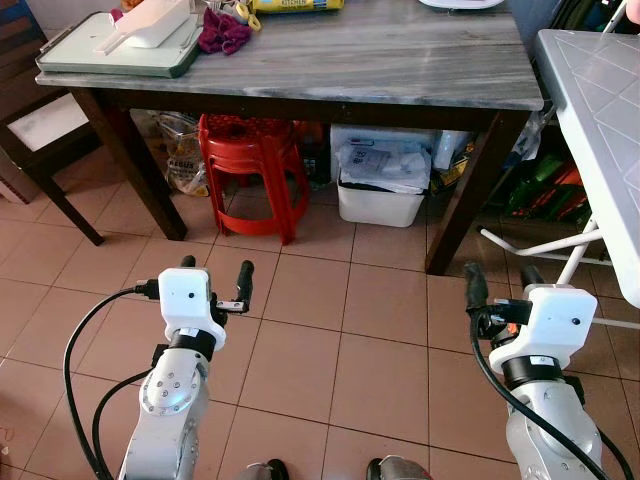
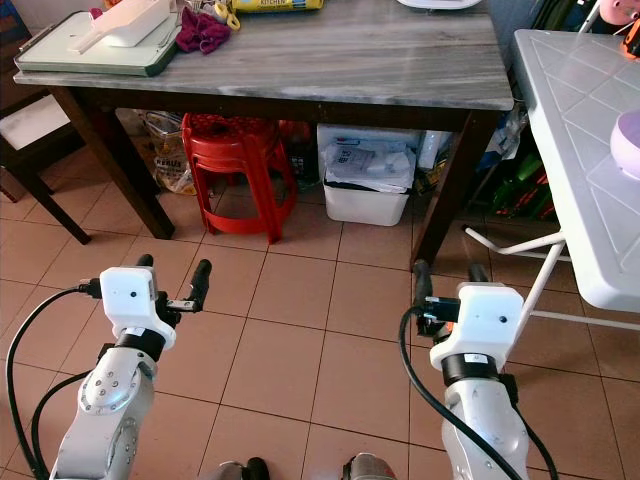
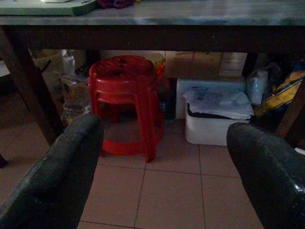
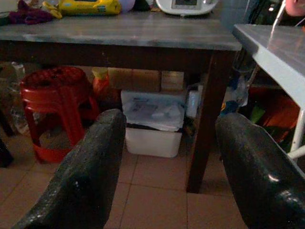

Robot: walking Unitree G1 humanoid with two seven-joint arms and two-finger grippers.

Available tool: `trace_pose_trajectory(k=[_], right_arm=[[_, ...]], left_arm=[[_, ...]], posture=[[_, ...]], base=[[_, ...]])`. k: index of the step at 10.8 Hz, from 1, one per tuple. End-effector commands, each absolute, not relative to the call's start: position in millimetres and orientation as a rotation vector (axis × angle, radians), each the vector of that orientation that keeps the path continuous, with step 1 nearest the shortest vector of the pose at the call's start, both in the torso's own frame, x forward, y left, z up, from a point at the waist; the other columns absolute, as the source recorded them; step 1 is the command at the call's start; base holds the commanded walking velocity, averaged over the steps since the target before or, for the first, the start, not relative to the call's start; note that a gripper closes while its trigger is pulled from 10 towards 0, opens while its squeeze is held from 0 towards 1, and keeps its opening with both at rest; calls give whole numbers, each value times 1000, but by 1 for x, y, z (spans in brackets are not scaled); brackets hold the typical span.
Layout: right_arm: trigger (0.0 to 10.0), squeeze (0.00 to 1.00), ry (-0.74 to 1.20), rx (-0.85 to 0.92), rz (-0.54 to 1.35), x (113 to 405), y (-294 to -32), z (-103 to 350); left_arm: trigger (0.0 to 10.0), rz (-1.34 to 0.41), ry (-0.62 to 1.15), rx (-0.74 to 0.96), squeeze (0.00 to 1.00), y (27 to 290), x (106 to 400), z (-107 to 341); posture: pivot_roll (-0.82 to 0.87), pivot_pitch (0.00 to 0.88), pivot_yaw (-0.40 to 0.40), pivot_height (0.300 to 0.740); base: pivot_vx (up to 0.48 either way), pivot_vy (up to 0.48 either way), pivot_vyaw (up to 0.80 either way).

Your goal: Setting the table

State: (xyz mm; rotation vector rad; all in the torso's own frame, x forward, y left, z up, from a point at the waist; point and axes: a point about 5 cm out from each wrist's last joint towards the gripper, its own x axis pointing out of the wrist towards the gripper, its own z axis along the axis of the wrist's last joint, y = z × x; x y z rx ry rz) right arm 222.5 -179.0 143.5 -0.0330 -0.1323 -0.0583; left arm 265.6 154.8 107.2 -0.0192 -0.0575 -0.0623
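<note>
Facing one table (image 1: 400,60), two stools (image 1: 252,160)

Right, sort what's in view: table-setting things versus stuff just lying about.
For the job: grey table; tray with white scoop; left gripper and right gripper, both open and empty.

Lying about: red stools; white bin; purple cloth; folding table.
</note>
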Motion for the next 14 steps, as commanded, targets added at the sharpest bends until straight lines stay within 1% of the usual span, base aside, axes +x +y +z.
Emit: trace_pose_trajectory(k=[1,5,7,9,10,11,14], right_arm=[[10000,1000,-129,-7,-34,219,-176,144],[10000,1000,-127,12,-34,220,-177,144],[10000,1000,-126,17,-32,220,-176,144],[10000,1000,-124,16,-42,219,-177,145],[10000,1000,-133,15,-46,219,-178,147],[10000,1000,-141,17,-50,220,-178,150],[10000,1000,-142,25,-80,219,-180,151]], left_arm=[[10000,-62,-24,-20,0,157,263,101],[10000,-60,-8,-23,0,157,263,99],[10000,-113,27,-106,0,153,261,95],[10000,-93,-9,-96,0,156,262,102],[10000,-95,-58,-93,0,154,266,114],[10000,-109,-68,-101,0,152,267,119],[10000,-103,-32,-84,0,156,265,114]], posture=[[-193,180,35,740],[-194,181,34,740],[-195,184,36,740],[-196,188,38,740],[-195,191,37,740],[-195,191,37,740],[-195,193,40,740]], base=[[0,0,0],[0,0,0],[0,0,0],[0,0,0],[0,0,0],[0,0,0],[0,0,0]])
